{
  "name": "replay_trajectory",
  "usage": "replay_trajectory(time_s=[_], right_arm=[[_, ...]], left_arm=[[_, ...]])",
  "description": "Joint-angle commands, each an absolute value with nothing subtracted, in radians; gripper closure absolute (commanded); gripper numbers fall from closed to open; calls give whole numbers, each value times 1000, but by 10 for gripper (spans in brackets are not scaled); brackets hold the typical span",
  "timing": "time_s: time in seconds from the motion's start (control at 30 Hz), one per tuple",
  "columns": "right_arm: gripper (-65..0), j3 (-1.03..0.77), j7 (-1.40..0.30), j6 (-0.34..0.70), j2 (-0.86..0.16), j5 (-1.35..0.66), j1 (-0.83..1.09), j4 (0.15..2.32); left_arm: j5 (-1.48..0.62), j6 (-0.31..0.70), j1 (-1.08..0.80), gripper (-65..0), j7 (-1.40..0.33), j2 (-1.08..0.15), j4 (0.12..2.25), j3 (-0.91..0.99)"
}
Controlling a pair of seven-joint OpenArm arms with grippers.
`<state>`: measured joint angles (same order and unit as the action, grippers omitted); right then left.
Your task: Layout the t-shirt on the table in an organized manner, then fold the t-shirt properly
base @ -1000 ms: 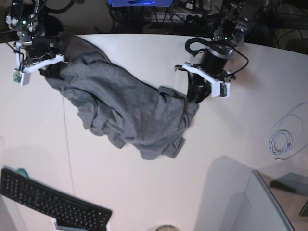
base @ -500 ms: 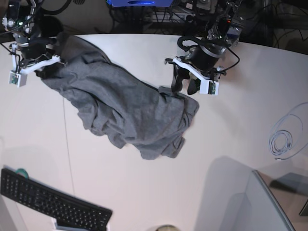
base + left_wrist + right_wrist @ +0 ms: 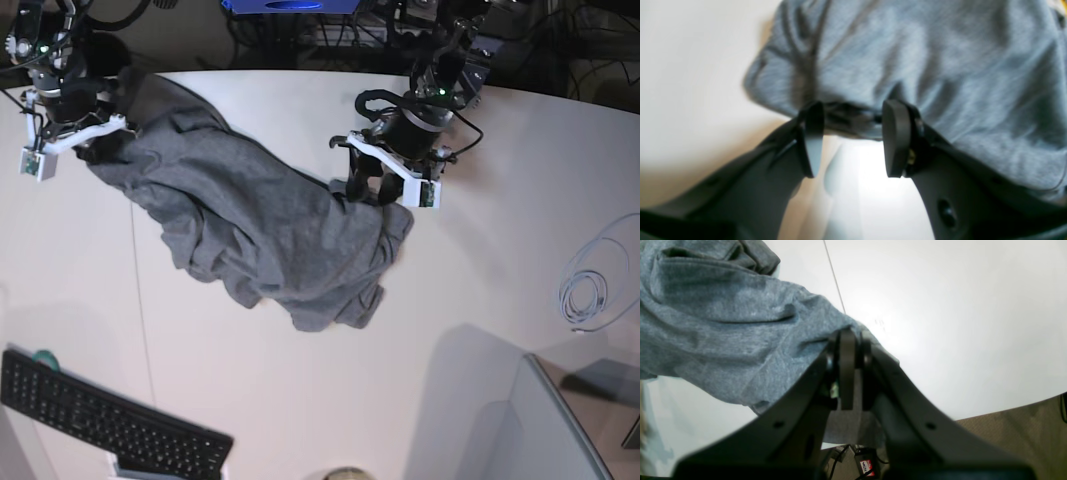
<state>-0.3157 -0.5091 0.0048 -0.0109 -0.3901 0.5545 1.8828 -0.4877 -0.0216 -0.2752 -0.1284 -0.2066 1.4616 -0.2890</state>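
Right claw (image 3: 848, 340) pinches the t-shirt (image 3: 260, 230) on the table (image 3: 300, 400); left claw (image 3: 851, 138) gapes.

We see the t-shirt (image 3: 270, 235) in plain heather grey, faintly flecked, with darker grey in its folds. The table (image 3: 300, 400) is smooth white, crossed by a thin dark seam line (image 3: 140, 300). At seven o'clock lies a black keyboard (image 3: 110, 425); at three o'clock, a pale grey coiled cable (image 3: 583, 297).
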Motion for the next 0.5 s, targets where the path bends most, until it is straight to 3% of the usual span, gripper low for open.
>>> replay_trajectory(time_s=[0.0, 0.37, 0.4, 0.47], right_arm=[[-2, -315, -487, 8, -16, -395, 555, 1897], [-2, -315, -487, 8, -16, -395, 553, 1897], [-2, -315, -487, 8, -16, -395, 553, 1897], [-2, -315, -487, 8, -16, -395, 552, 1897]], left_arm=[[-489, -16, -263, -267, -111, -205, 1472, -288], [-489, -16, -171, -250, -113, -145, 1299, -289], [-489, -16, -163, -214, -113, -148, 1291, -289], [-489, -16, -157, -51, -113, -159, 1291, -283]])
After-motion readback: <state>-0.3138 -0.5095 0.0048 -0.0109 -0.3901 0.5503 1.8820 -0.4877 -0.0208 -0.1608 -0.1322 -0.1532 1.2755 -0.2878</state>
